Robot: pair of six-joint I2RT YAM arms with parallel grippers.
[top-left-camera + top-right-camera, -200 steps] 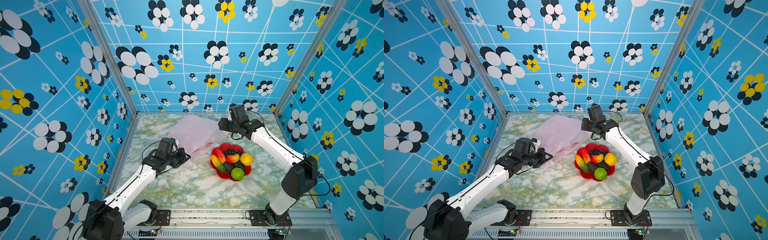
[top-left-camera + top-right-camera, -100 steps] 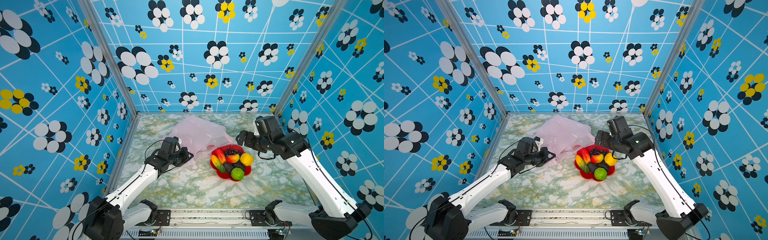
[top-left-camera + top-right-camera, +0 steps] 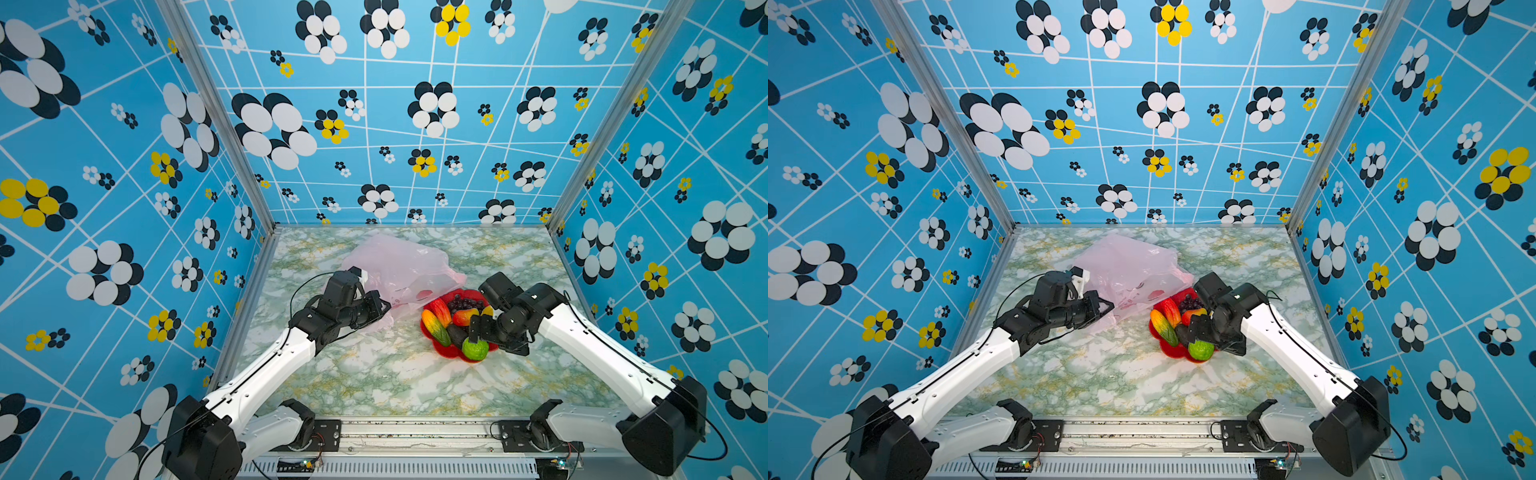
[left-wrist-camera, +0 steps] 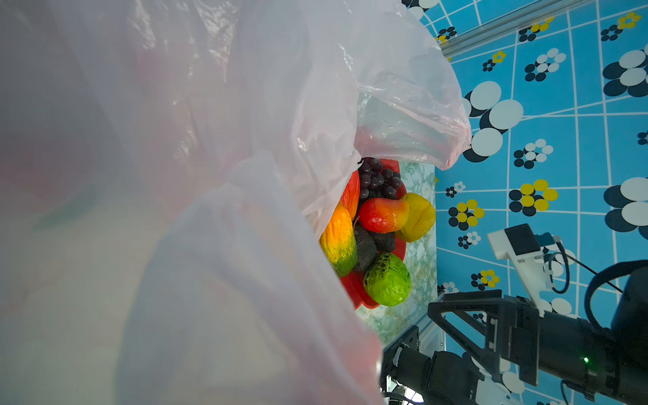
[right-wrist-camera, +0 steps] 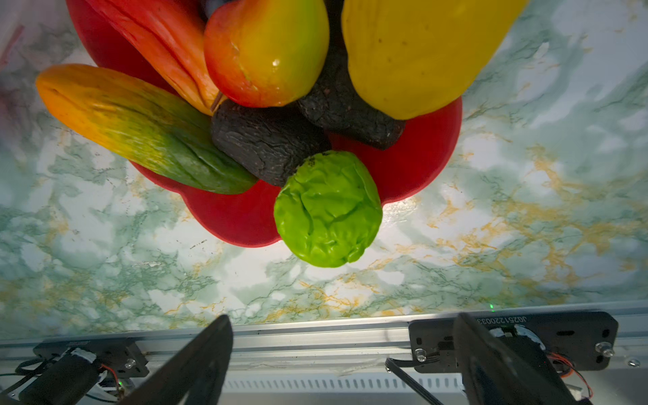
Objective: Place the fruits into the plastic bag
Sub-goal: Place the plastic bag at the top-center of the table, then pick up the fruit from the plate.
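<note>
Where the metal rail (image 3: 415,428) runs along the front edge, both arms are bolted down and reach out over the green-veined marble table (image 3: 374,382).

Further in, towards the right, sits a red flower-shaped plate (image 3: 451,358) piled with the fruits. A bumpy green ball (image 3: 475,349) is nearest, hanging half over the plate's front rim. Behind it lie two dark avocado-like ones (image 3: 457,334), with a long red-yellow-green fruit (image 3: 434,326) on the left. A red one (image 3: 439,309) and a red-yellow pear shape (image 3: 463,318) come next, then a yellow fruit (image 4: 417,217). Dark purple grapes (image 3: 463,303) are at the far rim. None of the fruit is in the bag.

Directly above the green ball hangs the right gripper (image 3: 494,338). From its wrist camera the fingers (image 5: 196,361) are spread wide with nothing between them.

Left of the plate, the left gripper (image 3: 380,309) is pinched closed on the near edge of the plastic bag (image 3: 399,266), lifting that pale pink film off the table. Beyond it, the rest of the bag lies crumpled towards the back. One corner reaches up to the plate's far rim, but I can't tell whether it touches.

Blue flowered walls (image 3: 374,124) close everything in.
</note>
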